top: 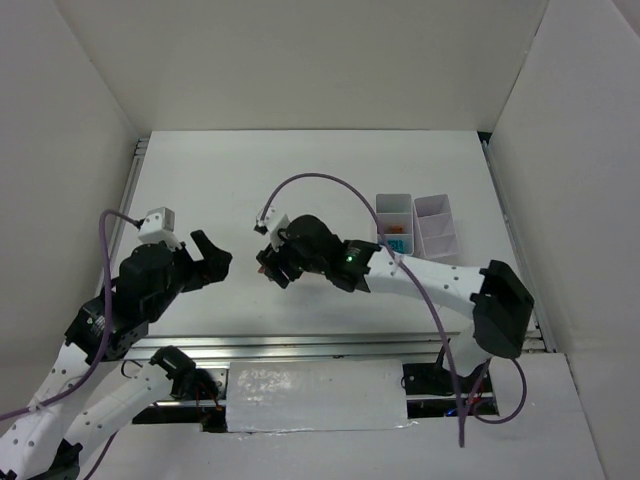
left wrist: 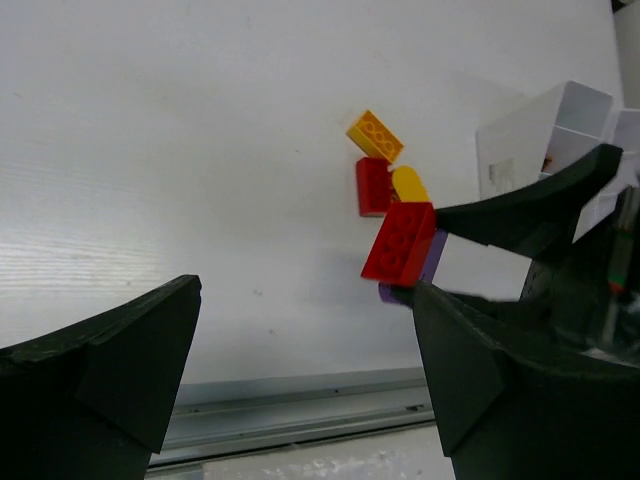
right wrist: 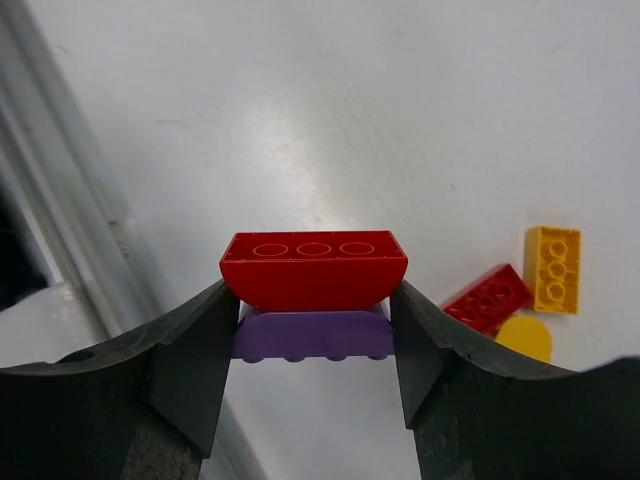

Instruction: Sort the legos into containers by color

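Note:
My right gripper (right wrist: 313, 312) is shut on a red rounded brick (right wrist: 313, 270) joined to a purple brick (right wrist: 313, 335), holding the pair above the table. The pair also shows in the left wrist view, red (left wrist: 400, 243) over purple (left wrist: 433, 260). On the table lie a red studded brick (right wrist: 487, 297), a yellow studded brick (right wrist: 553, 268) and a yellow oval (right wrist: 524, 337), close together. My left gripper (left wrist: 305, 300) is open and empty, just left of the right gripper (top: 268, 266). The white compartment tray (top: 415, 222) stands at the right, with orange and teal pieces inside.
A metal rail (left wrist: 300, 415) runs along the table's near edge below both grippers. White walls enclose the table on three sides. The right arm (top: 440, 280) stretches from the right base across to the table's middle and hides the loose bricks in the top view.

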Robot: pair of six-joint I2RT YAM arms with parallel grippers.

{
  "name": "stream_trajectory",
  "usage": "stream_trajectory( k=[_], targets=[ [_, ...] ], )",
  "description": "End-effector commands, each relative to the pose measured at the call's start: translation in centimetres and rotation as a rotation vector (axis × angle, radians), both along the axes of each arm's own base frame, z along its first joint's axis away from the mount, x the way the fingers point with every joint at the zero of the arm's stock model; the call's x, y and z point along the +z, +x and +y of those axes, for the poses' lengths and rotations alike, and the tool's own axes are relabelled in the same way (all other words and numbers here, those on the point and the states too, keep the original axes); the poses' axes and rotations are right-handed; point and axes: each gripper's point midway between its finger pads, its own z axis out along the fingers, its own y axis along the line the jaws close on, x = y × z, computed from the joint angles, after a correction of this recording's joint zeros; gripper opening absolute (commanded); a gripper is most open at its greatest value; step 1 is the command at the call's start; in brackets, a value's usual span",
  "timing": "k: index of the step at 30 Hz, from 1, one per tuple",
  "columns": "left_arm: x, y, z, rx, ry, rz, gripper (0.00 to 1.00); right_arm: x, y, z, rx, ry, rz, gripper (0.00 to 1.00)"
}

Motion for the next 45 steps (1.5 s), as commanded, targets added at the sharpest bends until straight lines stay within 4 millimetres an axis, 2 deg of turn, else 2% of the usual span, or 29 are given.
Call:
stream_trajectory(
  k=[1,2,4,5,6,10,11,15,19,23,26,28,32,34,37,38,39,40,41,42,43,44,45],
  targets=[
    [3.1,-0.2,-3.0,-0.065,-0.198,0.001,1.00,5.3,-3.2,1.0,0.049,0.137,-0.112,0.00],
    [4.0,-0.3,-3.5,-0.081,-0.227,-0.007,0.99,5.8,-3.9,1.0,0.056,0.149,-0.125,0.00],
    [4.8,-0.8,-4.9,-0.132,-0.297,0.019,0.99,7.0,-4.9,1.1,0.068,0.180,-0.152,0.00],
    [5.3,-0.9,-5.5,-0.154,-0.326,0.016,0.99,8.0,-6.4,1.3,0.093,0.204,-0.170,0.00],
    [5.6,-1.1,-6.0,-0.178,-0.349,0.022,0.99,8.5,-6.6,1.1,0.076,0.209,-0.196,0.00],
    [5.3,-2.2,-8.4,-0.289,-0.429,0.077,0.99,11.5,-8.4,1.2,0.086,0.277,-0.285,0.00],
    [5.2,-2.4,-8.7,-0.307,-0.439,0.083,0.99,11.8,-8.7,1.2,0.089,0.284,-0.292,0.00],
    [5.0,-3.2,-10.0,-0.397,-0.465,0.093,0.93,13.7,-8.8,0.9,0.041,0.326,-0.371,0.00],
    [4.4,-3.6,-10.2,-0.426,-0.458,0.099,0.92,15.1,-8.8,0.3,0.030,0.345,-0.407,0.00],
    [4.9,-4.0,-11.4,-0.519,-0.460,0.090,0.87,15.7,-8.5,0.2,0.016,0.331,-0.433,0.00],
    [4.3,-4.0,-11.7,-0.546,-0.436,0.102,0.85,16.5,-8.7,0.1,0.030,0.355,-0.438,0.00],
    [3.9,-4.0,-12.0,-0.561,-0.435,0.110,0.80,16.9,-9.0,0.2,0.041,0.361,-0.437,0.00],
    [4.2,-4.0,-12.5,-0.593,-0.454,0.091,0.61,16.9,-9.3,0.4,0.053,0.369,-0.434,0.00],
    [4.3,-4.0,-12.5,-0.594,-0.448,0.089,0.58,17.1,-9.8,0.4,0.068,0.381,-0.431,0.00],
    [4.3,-4.0,-12.5,-0.600,-0.437,0.085,0.40,17.1,-9.8,0.5,0.072,0.382,-0.427,0.00],
    [4.4,-4.0,-12.5,-0.604,-0.437,0.079,0.27,17.0,-9.8,0.6,0.071,0.378,-0.428,0.00],
    [4.6,-3.9,-12.5,-0.607,-0.436,0.077,0.21,16.9,-9.8,0.6,0.074,0.379,-0.426,0.01],
    [4.6,-3.9,-12.4,-0.605,-0.428,0.073,0.07,16.8,-10.0,0.6,0.078,0.385,-0.422,0.08],
    [4.8,-3.9,-12.4,-0.606,-0.427,0.065,0.00,16.8,-10.3,0.6,0.094,0.391,-0.419,0.15],
    [4.9,-4.0,-12.4,-0.612,-0.426,0.060,0.00,16.7,-10.4,0.6,0.098,0.400,-0.417,0.27],
    [5.0,-3.9,-12.3,-0.609,-0.423,0.048,0.00,17.1,-10.5,0.5,0.096,0.429,-0.414,0.52],
    [5.4,-3.9,-12.3,-0.611,-0.424,0.028,0.00,17.0,-10.9,0.2,0.108,0.441,-0.408,0.64],
    [5.7,-3.9,-12.3,-0.616,-0.427,0.013,0.00,17.2,-10.9,0.0,0.106,0.454,-0.404,0.99]
  ],
)
